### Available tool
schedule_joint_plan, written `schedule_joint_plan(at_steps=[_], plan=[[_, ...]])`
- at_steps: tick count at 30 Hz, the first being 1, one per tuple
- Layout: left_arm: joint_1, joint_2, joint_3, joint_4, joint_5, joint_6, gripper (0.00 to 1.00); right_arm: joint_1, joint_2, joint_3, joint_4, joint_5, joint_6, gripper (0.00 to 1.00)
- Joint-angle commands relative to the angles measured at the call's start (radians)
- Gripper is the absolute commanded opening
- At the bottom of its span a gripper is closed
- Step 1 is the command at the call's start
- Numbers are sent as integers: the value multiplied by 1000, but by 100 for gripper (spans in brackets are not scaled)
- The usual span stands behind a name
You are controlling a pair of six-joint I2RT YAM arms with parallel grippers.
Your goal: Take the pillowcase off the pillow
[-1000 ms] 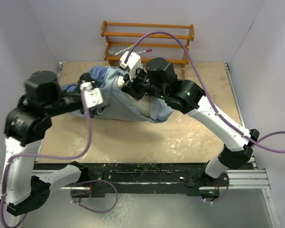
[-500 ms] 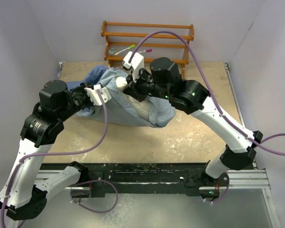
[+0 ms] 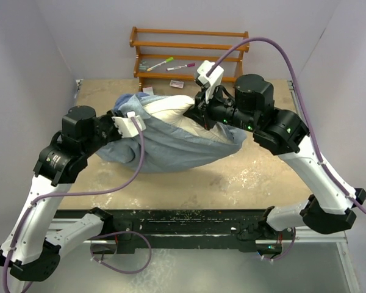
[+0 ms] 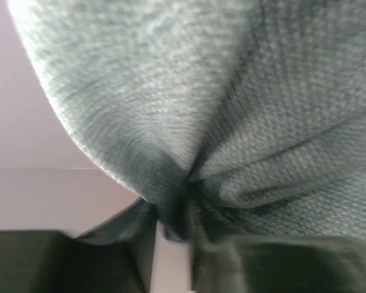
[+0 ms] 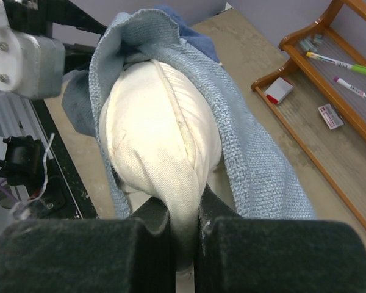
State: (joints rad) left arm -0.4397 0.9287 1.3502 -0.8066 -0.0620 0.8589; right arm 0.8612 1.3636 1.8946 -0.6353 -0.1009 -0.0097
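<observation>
The counter (image 3: 256, 177) lies under the pillowcase (image 3: 171, 146), which sags between the 2 arms with its paler grey-blue side outward and wraps most of the pillow (image 3: 168, 113). Only the pillow's cream top and one end bulge from the cloth. The right gripper (image 5: 184, 213) pinches that cream end. The left gripper (image 4: 174, 226) is clamped on a bunched pillowcase fold at the opposite side.

The table (image 3: 244, 183) is a tan board, scuffed white toward its near edge. A wooden rack (image 3: 171, 31) stands at the far edge. The blue pillowcase (image 3: 171, 146), with the pillow (image 3: 168, 113) inside, sags over the middle; I can't tell whether it touches the board.
</observation>
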Motion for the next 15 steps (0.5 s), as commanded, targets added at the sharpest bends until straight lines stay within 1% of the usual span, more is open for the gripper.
schedule_joint_plan(at_steps=[1, 2, 3, 5, 7, 9, 11, 15], plan=[[4, 2, 202, -186, 198, -19, 65, -13, -46, 31, 211, -33, 30, 0], [4, 27, 288, -221, 281, -44, 89, -13, -31, 38, 212, -47, 41, 0], [4, 58, 383, -259, 357, -67, 99, -13, -11, 46, 211, -59, 52, 0], [4, 156, 619, -342, 484, -142, 99, -13, 38, 72, 210, -57, 68, 0], [4, 274, 865, -425, 589, -219, 99, -11, 92, 105, 223, -89, 84, 0], [4, 342, 989, -461, 662, -264, 99, -3, 150, 137, 236, -112, 104, 0], [4, 359, 978, -456, 700, -271, 99, 24, 191, 175, 245, -116, 106, 0], [2, 351, 845, -429, 712, -226, 99, 84, 265, 267, 221, -129, 99, 0]])
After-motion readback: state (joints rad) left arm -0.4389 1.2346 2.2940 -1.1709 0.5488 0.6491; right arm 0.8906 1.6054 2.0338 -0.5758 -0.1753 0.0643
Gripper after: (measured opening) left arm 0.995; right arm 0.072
